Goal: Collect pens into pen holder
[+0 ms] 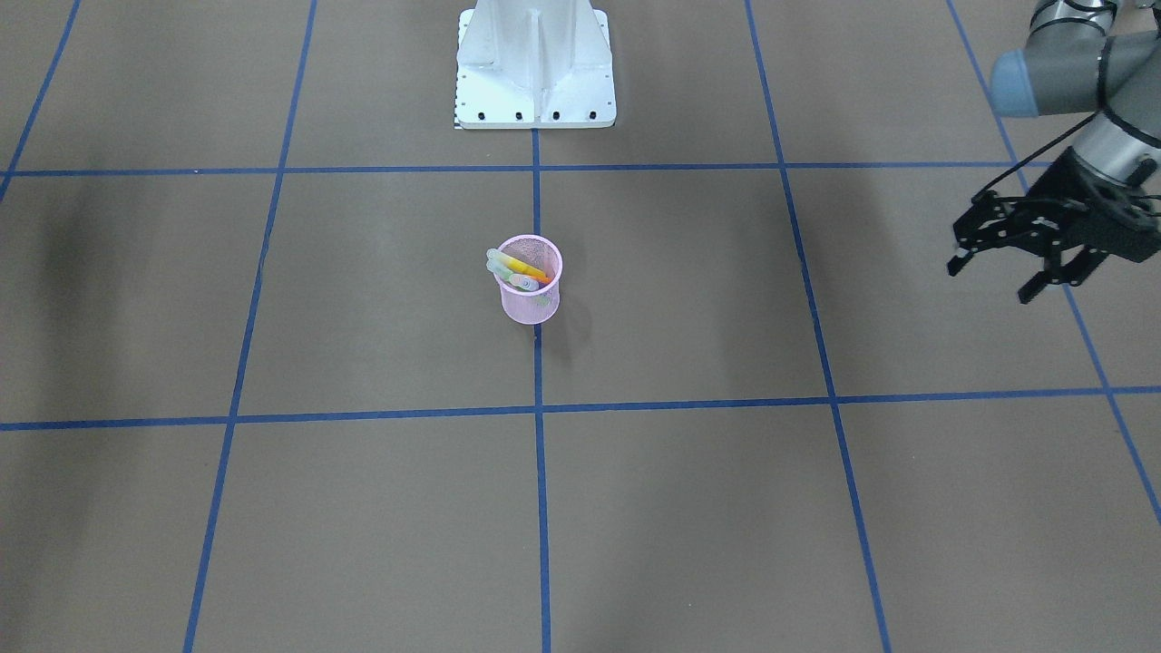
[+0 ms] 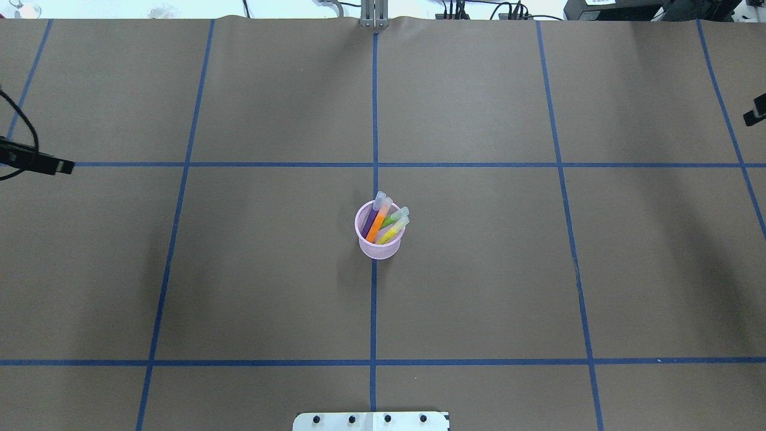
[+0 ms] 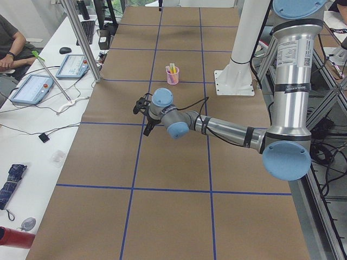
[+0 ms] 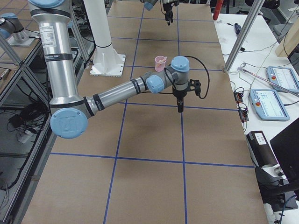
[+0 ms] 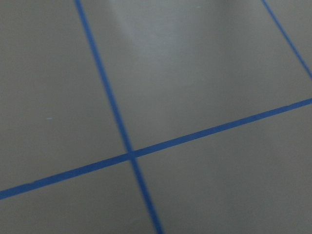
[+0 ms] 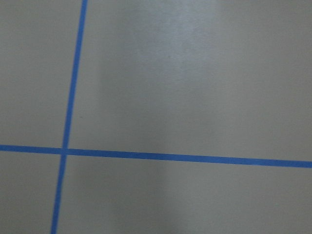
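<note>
Blue tape gridlines (image 5: 129, 155) on brown paper fill both wrist views; nothing else lies under either wrist.

Pen holder (image 2: 379, 246) stands upright at the tabletop (image 2: 479, 287) centre, on the middle tape line. All four pens (image 2: 383, 222) are inside it, purple, orange, green and yellow, leaning with pale caps past the rim. No pen lies loose anywhere. Judged: collection complete, nothing left but parking the arms.

Left gripper (image 1: 1007, 265) hangs well apart from the cup, jaws spread, holding nothing. Right gripper (image 2: 755, 111) shows only a sliver at the overhead edge; its jaws are open.

Room: side bench with two teach pendants (image 3: 32, 88), cables, a seated person (image 3: 10, 43). White robot pedestal (image 1: 535, 63) behind the cup.
</note>
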Robot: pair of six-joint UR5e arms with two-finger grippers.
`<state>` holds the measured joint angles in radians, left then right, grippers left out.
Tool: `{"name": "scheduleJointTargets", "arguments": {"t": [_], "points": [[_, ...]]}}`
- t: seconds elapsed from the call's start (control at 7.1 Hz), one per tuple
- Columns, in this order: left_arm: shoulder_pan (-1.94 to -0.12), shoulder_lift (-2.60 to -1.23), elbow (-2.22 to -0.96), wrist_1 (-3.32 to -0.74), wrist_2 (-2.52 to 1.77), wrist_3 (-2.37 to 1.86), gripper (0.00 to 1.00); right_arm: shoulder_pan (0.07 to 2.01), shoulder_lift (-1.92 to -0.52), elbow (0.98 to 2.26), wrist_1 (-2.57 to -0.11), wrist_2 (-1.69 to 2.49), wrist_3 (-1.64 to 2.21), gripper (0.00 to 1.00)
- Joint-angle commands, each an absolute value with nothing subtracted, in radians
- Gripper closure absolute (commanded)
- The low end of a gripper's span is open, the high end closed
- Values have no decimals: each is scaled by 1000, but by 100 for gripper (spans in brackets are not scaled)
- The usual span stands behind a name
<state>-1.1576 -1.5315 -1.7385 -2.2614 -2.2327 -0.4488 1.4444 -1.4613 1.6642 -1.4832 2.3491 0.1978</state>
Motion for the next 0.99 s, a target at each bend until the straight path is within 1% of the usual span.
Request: {"name": "scheduleJointTargets", "arguments": {"t": [0.0, 0.28, 0.56, 0.85], "points": [[-1279, -1517, -1695, -1985, -2243, -270, 1, 1545, -1457, 1528, -1489, 2362, 19, 0], [-1317, -1525, -1690, -1840, -2261, -262, 1, 1540, -1454, 1479, -1493, 2362, 17, 0], [-1383, -1580, -1692, -1662, -2400, -267, 1, 1511, -1448, 1479, -1493, 2362, 17, 0], [-1400, -1553, -1710, -1657, -2408, -262, 0, 1482, -1451, 1499, -1494, 2352, 17, 0]]}}
